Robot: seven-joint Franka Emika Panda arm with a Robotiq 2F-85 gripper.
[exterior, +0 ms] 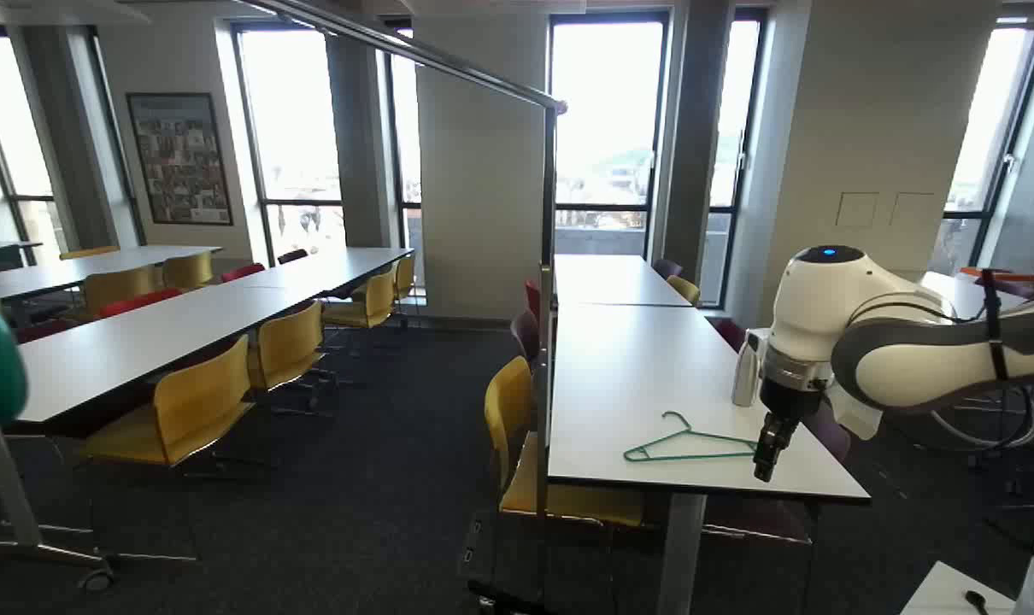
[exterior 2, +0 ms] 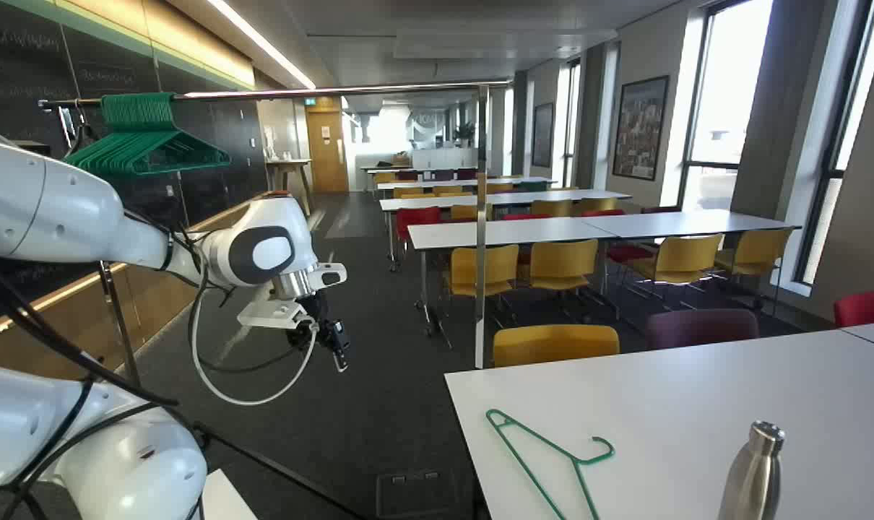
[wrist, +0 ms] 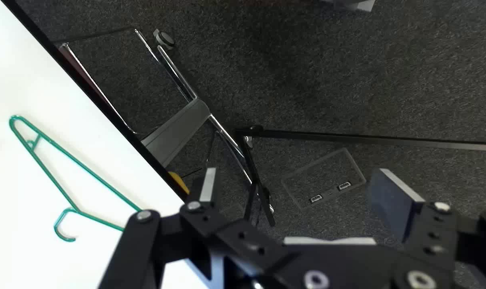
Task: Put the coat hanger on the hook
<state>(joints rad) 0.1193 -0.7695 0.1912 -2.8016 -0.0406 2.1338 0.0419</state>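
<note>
Hanging empty, jaws spread wide, is the gripper, out past the edge of the table! Trouble might come two ways: swing in too low and those jaws could clip the table's edge; pinch too high, and wire this thin, lying flat, could slip away. And there's the coat hanger, on the table near that edge, untouched, well off to the gripper's side.

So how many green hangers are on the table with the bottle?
1: the coat hanger, lying flat on the table. More green hangers hang from the rail, bunched too tightly to count.
</note>
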